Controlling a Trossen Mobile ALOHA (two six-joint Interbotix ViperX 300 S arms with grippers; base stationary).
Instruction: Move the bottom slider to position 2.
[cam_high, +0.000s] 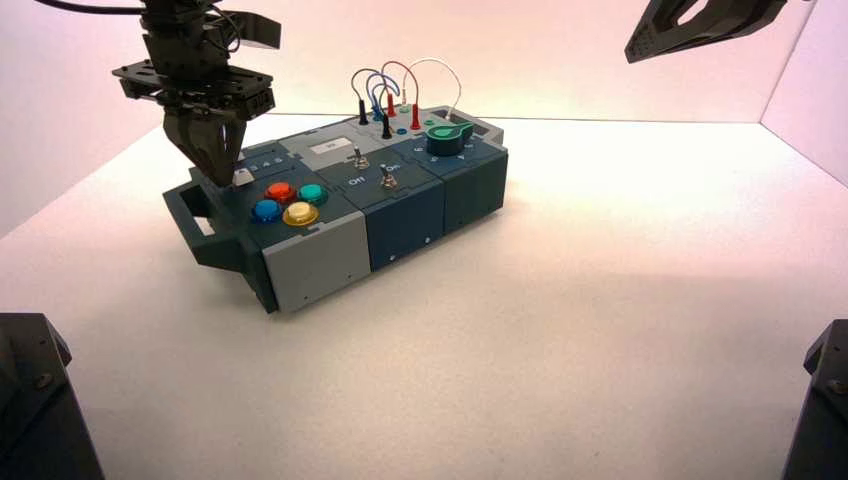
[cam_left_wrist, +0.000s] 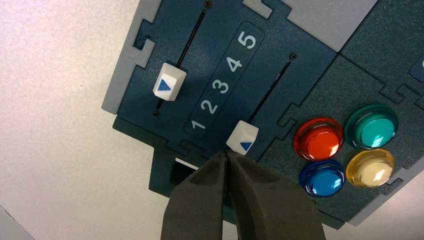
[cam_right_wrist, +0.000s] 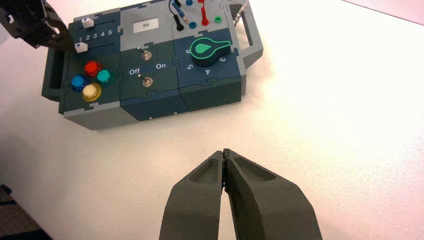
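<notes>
The bottom slider (cam_left_wrist: 242, 138) is a small white knob with a blue triangle, on the slot track beside the four coloured round buttons. It sits level with the numeral 1 (cam_left_wrist: 198, 124), at the end of its track. The numeral 2 (cam_left_wrist: 209, 106) is printed one step further along the row. My left gripper (cam_left_wrist: 226, 154) is shut and empty, with its tips right against the knob's outer side. In the high view the left gripper (cam_high: 215, 170) hangs over the box's left end, beside the knob (cam_high: 241, 177). My right gripper (cam_right_wrist: 223, 152) is shut and empty, held high and off to the right.
The other white slider (cam_left_wrist: 169, 81) sits about level with numeral 2. The red (cam_left_wrist: 319, 138), teal (cam_left_wrist: 371, 126), blue (cam_left_wrist: 322, 177) and yellow (cam_left_wrist: 370, 167) buttons lie beside the track. Two toggle switches (cam_high: 357, 157), a green knob (cam_high: 449, 134) and wires (cam_high: 390, 90) lie further right.
</notes>
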